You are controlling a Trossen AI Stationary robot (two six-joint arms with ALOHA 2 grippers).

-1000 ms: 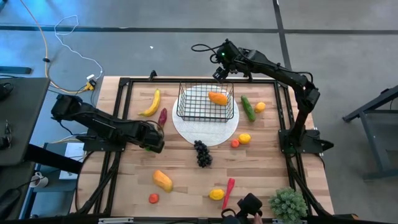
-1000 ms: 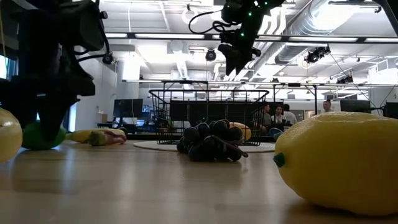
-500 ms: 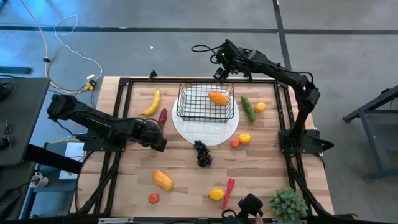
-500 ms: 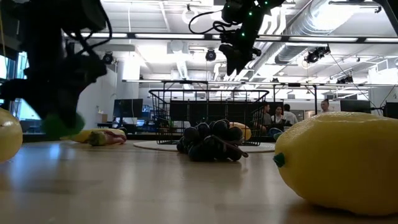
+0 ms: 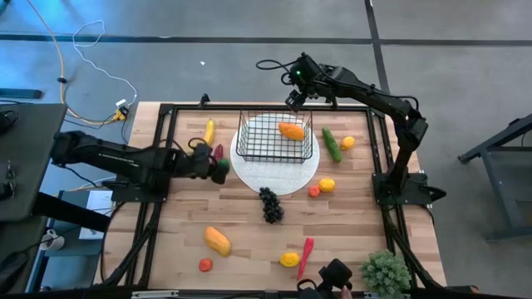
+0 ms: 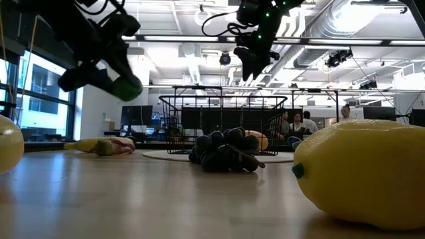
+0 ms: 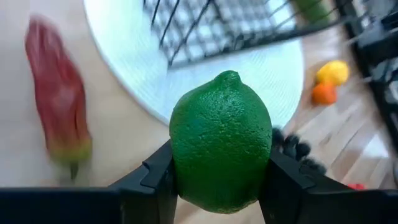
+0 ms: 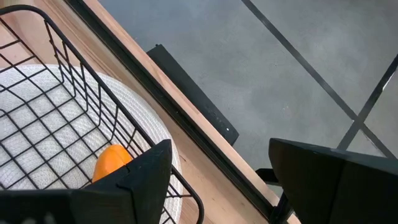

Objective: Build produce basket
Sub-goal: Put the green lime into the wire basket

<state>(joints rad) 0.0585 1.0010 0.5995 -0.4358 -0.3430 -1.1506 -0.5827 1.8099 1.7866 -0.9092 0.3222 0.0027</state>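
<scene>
My left gripper (image 5: 218, 166) is shut on a green lime (image 7: 221, 143) and hangs in the air left of the white plate (image 5: 274, 176). The black wire basket (image 5: 274, 154) stands on that plate with an orange fruit (image 5: 291, 130) inside. My right gripper (image 5: 298, 95) is open and waits high over the basket's far right corner (image 8: 74, 81). Banana (image 5: 209, 131) and a red pepper (image 5: 218, 152) lie just beyond the left gripper. Grapes (image 5: 270, 203) lie near the plate's near rim. My left gripper pinches the lime between its two fingers, one on each side of its middle (image 7: 180, 155). The fingers come from the table's left, slanting a little downward. The lime (image 6: 126, 86) is lifted clear of the table.
Cucumber (image 5: 332, 144) and a small orange (image 5: 347, 143) lie right of the basket, a lemon (image 5: 327, 184) and tomato (image 5: 314, 192) by the plate's right rim. Near the front edge lie an orange pepper (image 5: 217, 241), tomato (image 5: 205, 265), lemon (image 5: 289, 259), red chili (image 5: 307, 249) and a bushy plant (image 5: 385, 270).
My left gripper, shut on the lime, has raised it from the tabletop and carried it up, toward the far edge and slightly right, closer to the plate and basket. The right arm has kept still.
</scene>
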